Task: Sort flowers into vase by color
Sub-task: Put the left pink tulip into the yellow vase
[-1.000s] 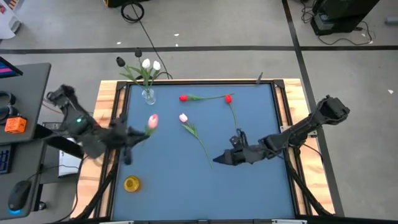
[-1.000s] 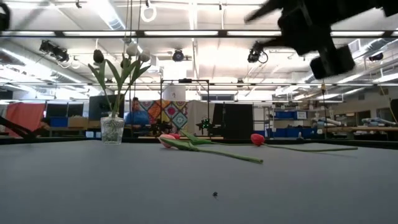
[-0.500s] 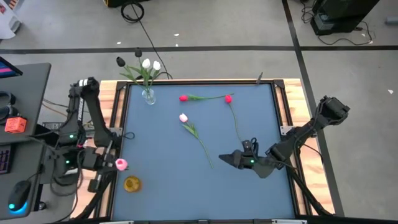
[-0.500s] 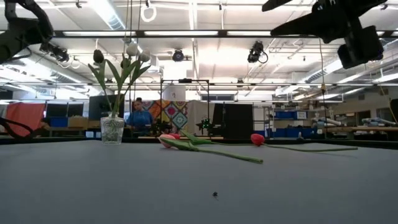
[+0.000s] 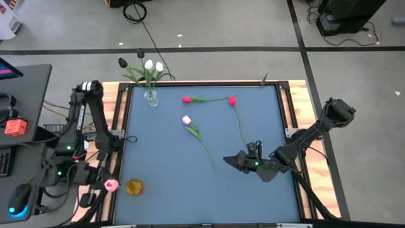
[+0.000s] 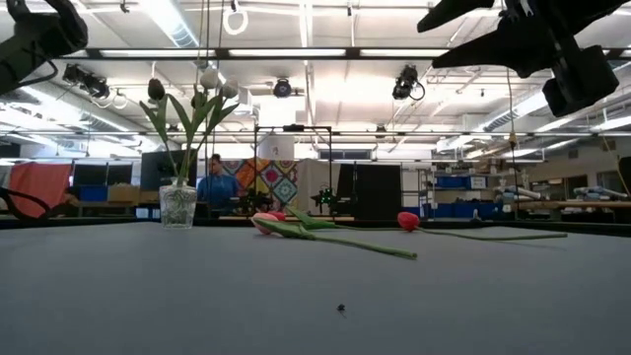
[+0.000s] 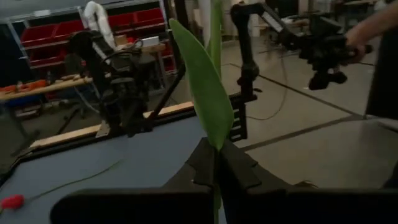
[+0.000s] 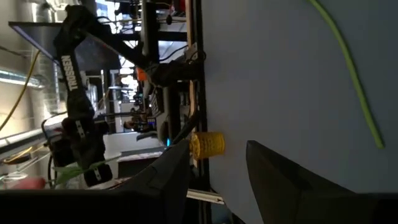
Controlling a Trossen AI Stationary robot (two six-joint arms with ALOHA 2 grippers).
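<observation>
My left gripper (image 5: pixel 98 182) hangs past the table's left edge near its near corner, shut on a pink tulip whose head (image 5: pixel 111 185) sits beside the yellow vase (image 5: pixel 134 187). A glass vase (image 5: pixel 150 96) at the far left holds white and dark tulips. Two red tulips (image 5: pixel 186 99) (image 5: pixel 232 100) and a pale pink one (image 5: pixel 186 120) lie flat on the blue table top. My right gripper (image 5: pixel 229 161) hovers open over the table's right half, near the end of the pale tulip's stem (image 8: pixel 348 56). My left gripper pinches the pink tulip's stem between its two fingers (image 7: pixel 239 171), at the foot of a broad green leaf (image 7: pixel 208 102). The leaf rises past the fingertips in the wrist view. The tulip is lifted clear, its head level with the gripper, toward the table.
The table has a raised dark frame with wooden rails (image 5: pixel 114 101) along its left and right sides. A desk with a keyboard and mouse (image 5: pixel 19 196) stands left of the table. In the low view, people and shelving show in the room behind the table.
My left gripper has swung from above the table's left-middle back toward the near left corner and past the left edge, carrying the pink tulip with it; the head now sits by the yellow vase. My right gripper has drifted slightly to the right.
</observation>
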